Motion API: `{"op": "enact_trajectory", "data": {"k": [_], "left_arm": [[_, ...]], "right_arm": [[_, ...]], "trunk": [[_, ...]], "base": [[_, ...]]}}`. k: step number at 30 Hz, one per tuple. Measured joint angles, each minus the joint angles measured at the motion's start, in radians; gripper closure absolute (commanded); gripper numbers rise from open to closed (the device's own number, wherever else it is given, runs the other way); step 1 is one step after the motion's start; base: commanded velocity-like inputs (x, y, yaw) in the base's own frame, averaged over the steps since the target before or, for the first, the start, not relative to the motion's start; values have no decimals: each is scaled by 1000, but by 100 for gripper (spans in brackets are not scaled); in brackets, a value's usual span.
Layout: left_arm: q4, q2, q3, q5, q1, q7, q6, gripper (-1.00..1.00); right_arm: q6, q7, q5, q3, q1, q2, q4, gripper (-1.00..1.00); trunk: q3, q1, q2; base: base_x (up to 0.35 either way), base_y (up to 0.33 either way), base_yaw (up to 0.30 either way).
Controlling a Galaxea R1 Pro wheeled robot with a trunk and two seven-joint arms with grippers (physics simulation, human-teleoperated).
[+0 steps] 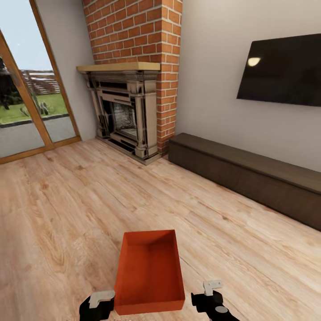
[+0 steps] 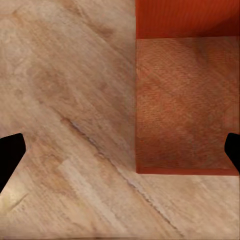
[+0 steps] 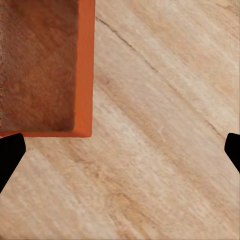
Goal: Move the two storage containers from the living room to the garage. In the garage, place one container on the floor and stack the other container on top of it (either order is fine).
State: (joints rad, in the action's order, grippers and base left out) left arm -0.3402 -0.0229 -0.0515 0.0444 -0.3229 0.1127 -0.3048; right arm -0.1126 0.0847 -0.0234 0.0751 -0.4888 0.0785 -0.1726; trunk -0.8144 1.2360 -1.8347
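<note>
One orange-red storage container [image 1: 149, 272] rests upright and topless on the living room's light wood-plank floor, close in front of me. It also appears as a plain tub in the left wrist view [image 2: 185, 105] and the right wrist view [image 3: 40, 65]. My left gripper [image 1: 99, 303] hovers open beside the tub's near left corner, fingertips wide apart [image 2: 121, 152]. Beside the near right corner my right gripper [image 1: 209, 296] is open as well [image 3: 120, 152]. Neither gripper touches the tub, and both hold nothing.
A red-brick chimney with an ornate fireplace [image 1: 127, 111] stands ahead. A long low dark-brown cabinet [image 1: 249, 176] runs along the right wall under a black TV [image 1: 283, 73]. Glass doors [image 1: 26, 102] fill the left. Bare wood floor [image 1: 67, 200] surrounds the tub.
</note>
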Motion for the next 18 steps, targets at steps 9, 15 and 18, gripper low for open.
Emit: {"op": "enact_trajectory", "data": {"k": [9, 15, 18], "left_arm": [[0, -1, 0, 0, 0, 0, 0, -100], [0, -1, 0, 0, 0, 0, 0, -100], [0, -1, 0, 0, 0, 0, 0, -100]], "right_arm": [[-1, 0, 0, 0, 0, 0, 0, -100], [-1, 0, 1, 0, 0, 0, 0, -100], [-1, 0, 1, 0, 0, 0, 0, -100]], "trunk": [[-6, 0, 0], [-10, 0, 0], [-11, 0, 0]], "base": [[0, 0, 263], [0, 0, 270], [0, 0, 271]]}}
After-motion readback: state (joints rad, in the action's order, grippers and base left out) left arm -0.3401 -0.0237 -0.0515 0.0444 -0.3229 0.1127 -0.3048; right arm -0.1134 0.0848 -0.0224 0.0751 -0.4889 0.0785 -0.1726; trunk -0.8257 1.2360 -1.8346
